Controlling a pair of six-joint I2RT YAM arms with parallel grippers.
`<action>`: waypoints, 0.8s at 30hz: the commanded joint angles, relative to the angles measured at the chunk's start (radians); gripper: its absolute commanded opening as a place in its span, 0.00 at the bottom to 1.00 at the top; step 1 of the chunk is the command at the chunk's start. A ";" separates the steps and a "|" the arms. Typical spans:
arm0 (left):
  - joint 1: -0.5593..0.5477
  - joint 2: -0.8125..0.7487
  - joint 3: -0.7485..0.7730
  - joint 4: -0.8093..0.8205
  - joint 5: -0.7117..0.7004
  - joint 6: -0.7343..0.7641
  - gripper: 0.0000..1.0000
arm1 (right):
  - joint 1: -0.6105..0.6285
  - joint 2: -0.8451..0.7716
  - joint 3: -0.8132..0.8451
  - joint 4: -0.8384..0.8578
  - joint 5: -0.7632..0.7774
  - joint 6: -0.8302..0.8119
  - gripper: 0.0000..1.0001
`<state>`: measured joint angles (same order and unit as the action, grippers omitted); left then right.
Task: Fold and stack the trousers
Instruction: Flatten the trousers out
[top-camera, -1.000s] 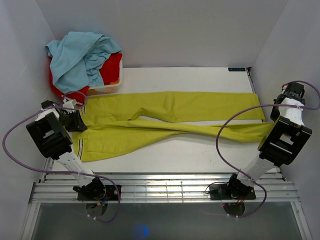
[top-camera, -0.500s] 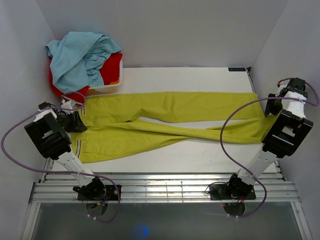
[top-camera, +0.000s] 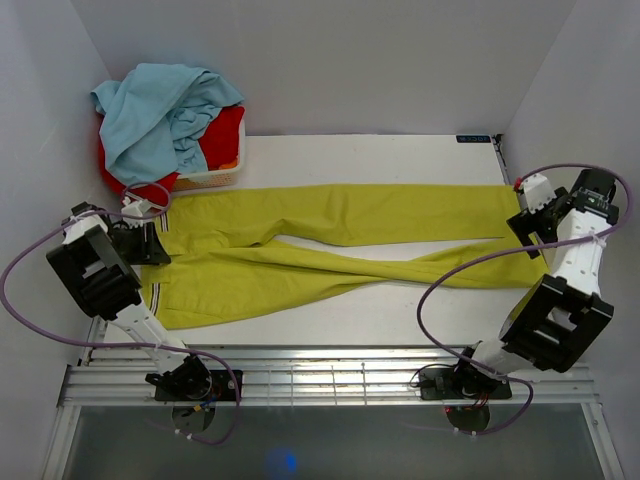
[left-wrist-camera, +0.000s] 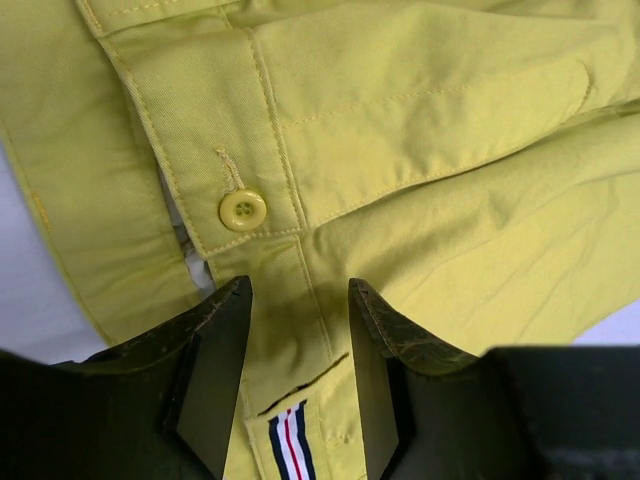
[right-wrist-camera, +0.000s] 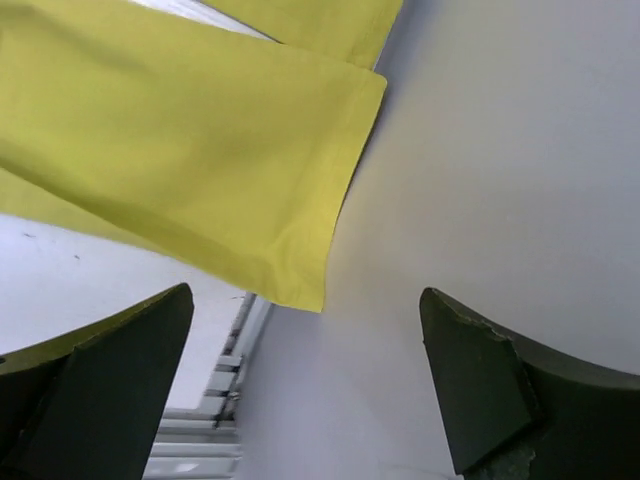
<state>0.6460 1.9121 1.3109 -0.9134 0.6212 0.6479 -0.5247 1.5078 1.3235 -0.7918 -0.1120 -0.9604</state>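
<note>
The yellow-green trousers (top-camera: 340, 215) lie flat across the white table, waist at the left and both legs running right, lying slightly apart in the middle. My left gripper (top-camera: 148, 243) hovers over the waistband. In the left wrist view its fingers (left-wrist-camera: 215, 340) stand apart, with flat cloth, the striped label (left-wrist-camera: 288, 440) and a button (left-wrist-camera: 242, 210) between and ahead of them. My right gripper (top-camera: 528, 215) is wide open beside the leg ends at the table's right edge. In the right wrist view a leg hem (right-wrist-camera: 180, 150) lies beyond the open gripper (right-wrist-camera: 305, 293), which holds nothing.
A white basket (top-camera: 215, 178) at the back left holds a light blue garment (top-camera: 165, 110) over a red garment (top-camera: 225, 135). White walls close in on both sides. A slatted metal rail (top-camera: 330, 375) runs along the near edge by the arm bases.
My right gripper has gone from shut to wide open, letting go of the near leg's end, and has swung toward the far leg's hem. My left gripper has barely moved.
</note>
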 joint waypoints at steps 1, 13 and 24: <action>0.007 -0.035 0.053 -0.076 0.040 0.059 0.55 | -0.015 -0.072 -0.149 -0.100 -0.028 -0.483 1.00; 0.007 -0.053 0.048 -0.117 0.078 0.076 0.54 | -0.032 -0.117 -0.399 0.078 -0.037 -0.876 0.93; 0.007 -0.062 0.005 -0.058 0.057 0.044 0.53 | -0.028 -0.124 -0.538 0.128 0.034 -0.905 0.24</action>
<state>0.6464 1.9038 1.3308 -1.0000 0.6548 0.6952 -0.5549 1.4376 0.8188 -0.6621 -0.1040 -1.8389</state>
